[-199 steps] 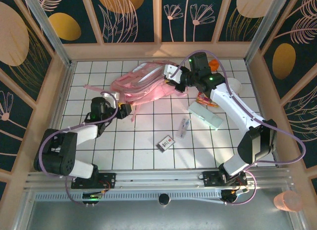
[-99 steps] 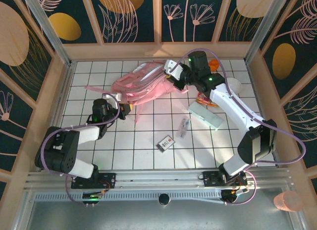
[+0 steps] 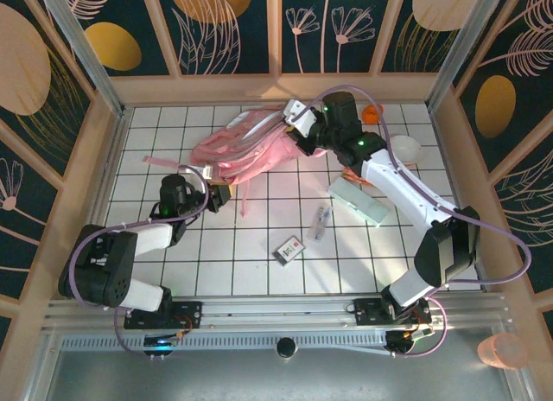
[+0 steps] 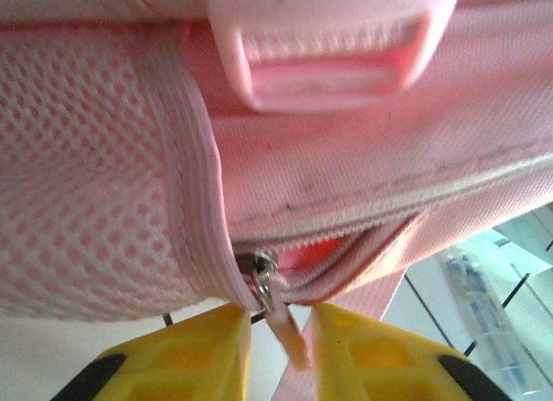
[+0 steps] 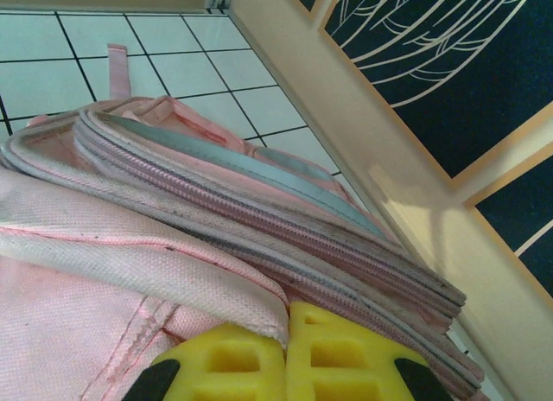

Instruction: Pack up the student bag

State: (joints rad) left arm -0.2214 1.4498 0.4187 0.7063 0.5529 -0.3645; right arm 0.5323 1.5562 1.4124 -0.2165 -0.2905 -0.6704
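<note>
The student bag is a soft pink backpack lying at the back middle of the tiled table. My left gripper is at its near left corner. In the left wrist view the yellow fingers stand a little apart, open, with the pink zip pull hanging loose between them below the metal slider; the zip is slightly parted. My right gripper is at the bag's far right side, shut on a fold of the bag's fabric, with the zipped layers just beyond its fingertips.
In front and to the front right of the bag lie a pale green flat case, a clear packet and a small card pack. Orange items and a white round object sit near the right arm. Wooden walls stand close behind.
The right gripper has shifted back and left with the bag fabric, drawing the bag that way. The left gripper edged right along the bag's corner, and its fingers closed, then parted again.
</note>
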